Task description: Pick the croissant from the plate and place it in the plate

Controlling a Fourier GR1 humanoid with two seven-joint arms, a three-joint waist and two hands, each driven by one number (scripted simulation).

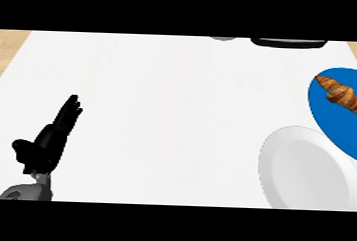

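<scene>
The croissant (339, 94) lies on the blue plate (330, 123) at the frame's right edge, its long axis slanting upper left to lower right. The white plate (302, 172) sits just below. Only the left hand (52, 138) shows — lower left, fingers straight, holding nothing — well apart from it.

The croissant (339, 93) is golden brown with darker ridges, lying flat and slanted on the upper part of the blue plate (343, 133), far to the right of the left hand (52, 138) and higher in the view than its fingertips. The blue plate runs off the right edge. The white plate (302, 172), bare, lies just below and left of it, well right of the hand, at about the hand's level.
</scene>
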